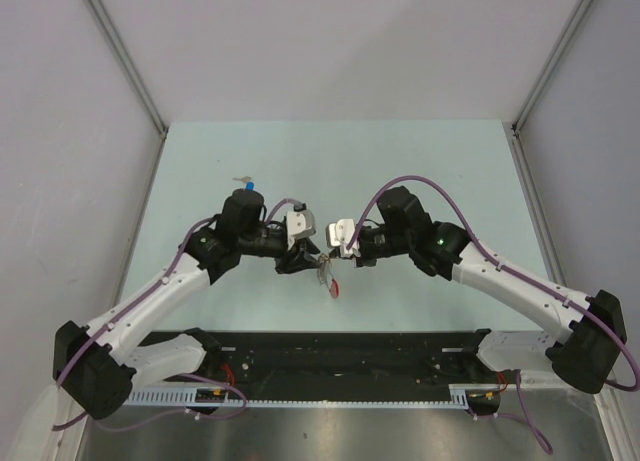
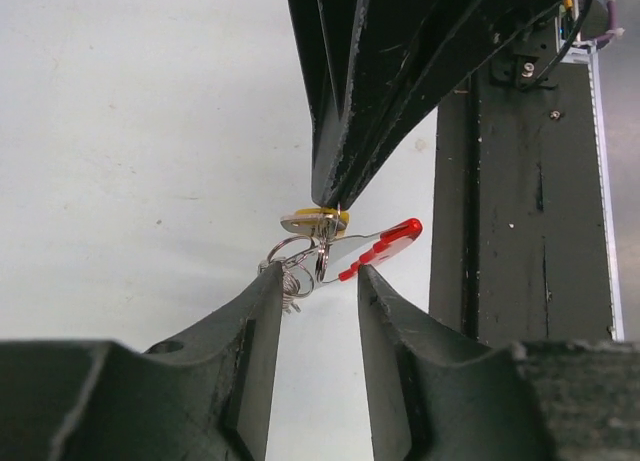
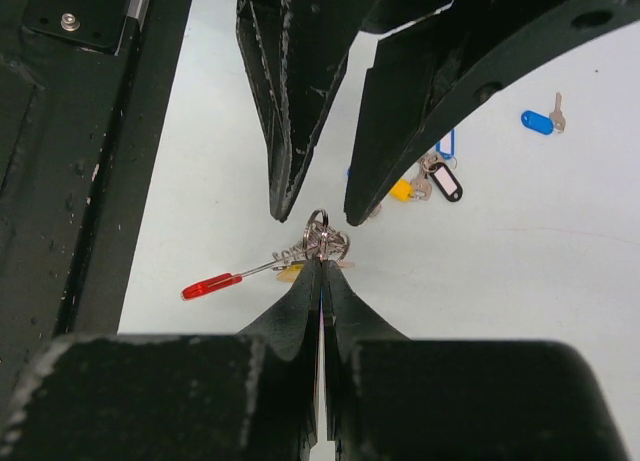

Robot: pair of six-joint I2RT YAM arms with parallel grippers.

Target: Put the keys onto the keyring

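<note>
Red plastic and thin steel: the keyring (image 3: 318,243) is at the middle of the table (image 1: 420,161), pinched in the closed right gripper (image 3: 321,266). The left gripper (image 2: 318,271) stands half-open around it. It looks light and slippery, best held by its metal loop.

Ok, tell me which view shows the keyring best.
Left wrist: the keyring sits centre frame, with the red arc and the metal loops both plain. Right wrist shows it too, but the loops are bunched at the shut right gripper and the red arc is small. Top view gives only a tiny red speck.
</note>
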